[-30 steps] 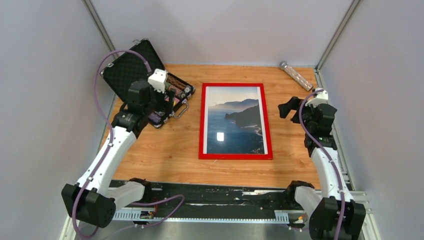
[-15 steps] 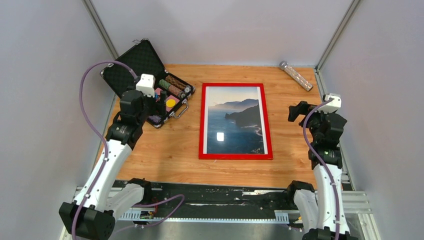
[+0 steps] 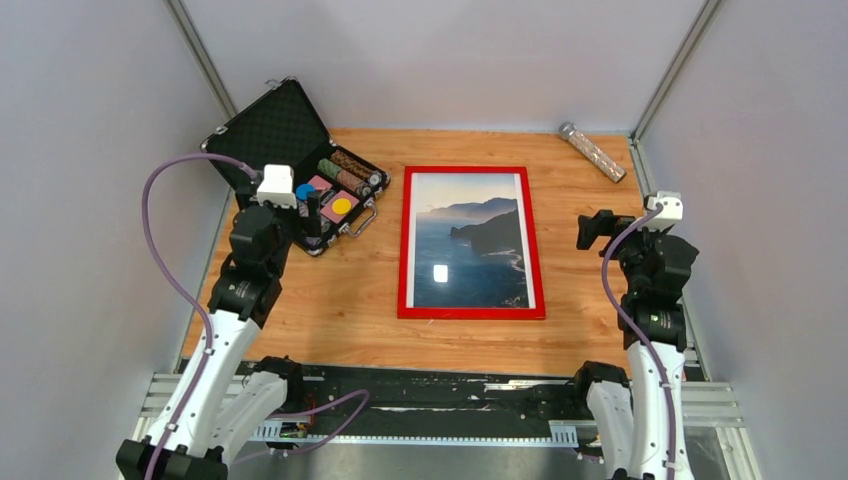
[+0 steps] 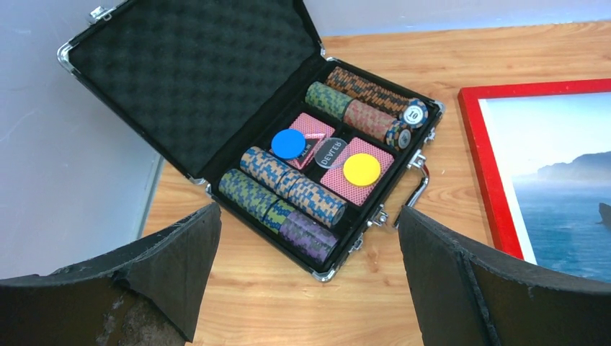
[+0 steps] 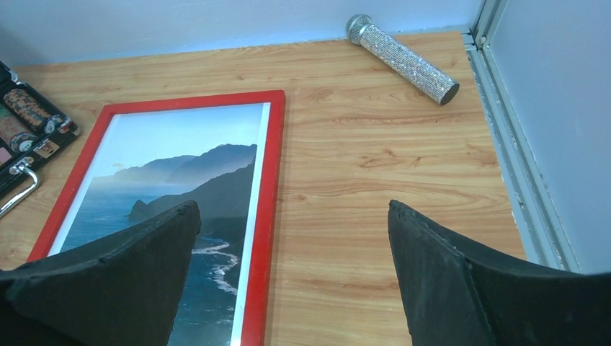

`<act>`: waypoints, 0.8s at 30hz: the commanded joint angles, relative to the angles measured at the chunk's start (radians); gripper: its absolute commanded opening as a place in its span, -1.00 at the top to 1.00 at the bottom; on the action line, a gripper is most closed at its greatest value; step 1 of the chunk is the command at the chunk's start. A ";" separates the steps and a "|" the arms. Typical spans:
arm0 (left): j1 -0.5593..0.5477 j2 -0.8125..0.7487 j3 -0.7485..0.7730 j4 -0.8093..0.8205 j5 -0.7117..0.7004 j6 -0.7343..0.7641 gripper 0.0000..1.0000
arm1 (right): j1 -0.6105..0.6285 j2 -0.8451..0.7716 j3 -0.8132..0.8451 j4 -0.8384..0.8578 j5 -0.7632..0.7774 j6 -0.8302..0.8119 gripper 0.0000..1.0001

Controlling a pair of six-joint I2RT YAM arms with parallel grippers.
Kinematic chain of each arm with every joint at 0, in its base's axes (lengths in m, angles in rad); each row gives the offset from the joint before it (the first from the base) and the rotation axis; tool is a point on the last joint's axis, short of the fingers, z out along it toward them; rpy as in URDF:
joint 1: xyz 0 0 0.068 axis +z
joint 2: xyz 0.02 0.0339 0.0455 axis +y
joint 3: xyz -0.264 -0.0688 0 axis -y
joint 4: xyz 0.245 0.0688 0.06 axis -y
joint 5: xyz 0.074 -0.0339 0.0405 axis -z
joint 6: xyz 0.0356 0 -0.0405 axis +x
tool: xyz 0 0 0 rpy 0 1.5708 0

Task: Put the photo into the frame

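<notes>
Both arms have drawn slightly apart since a second ago: the left arm [image 3: 235, 300] has swung clear of the black case [image 3: 262, 128], uncovering its contents, and the right arm [image 3: 652, 300] now stands close to the right wall. The left jaws and the right jaws are both spread wide, holding nothing. Mid-way across the wooden surface [image 3: 340, 300] the red frame [image 3: 403, 270] lies flat with the photo [image 3: 470, 250] inside it, picture side up, well apart from both jaws; a small glare spot sits on the sea. Each wrist view cuts it off, and the right jaws hide its near end. At far left the open case shows rows of chips, a blue disc and a yellow one; most markings are too small to read. A glittery cylinder [image 3: 592, 151] lies in the far right corner.
</notes>
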 commanded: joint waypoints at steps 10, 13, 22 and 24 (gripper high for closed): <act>0.008 0.059 0.001 0.037 -0.070 -0.020 -1.00 | -0.040 -0.020 0.007 0.017 0.045 -0.062 -1.00; 0.008 0.061 -0.002 0.036 -0.094 -0.011 -1.00 | -0.049 -0.027 0.013 0.009 0.036 -0.059 -1.00; 0.007 0.044 0.002 0.029 -0.122 -0.028 -1.00 | -0.052 -0.024 0.012 0.006 0.026 -0.059 -1.00; 0.008 0.037 -0.001 0.029 -0.113 -0.029 -1.00 | -0.052 -0.030 0.012 0.005 0.014 -0.061 -1.00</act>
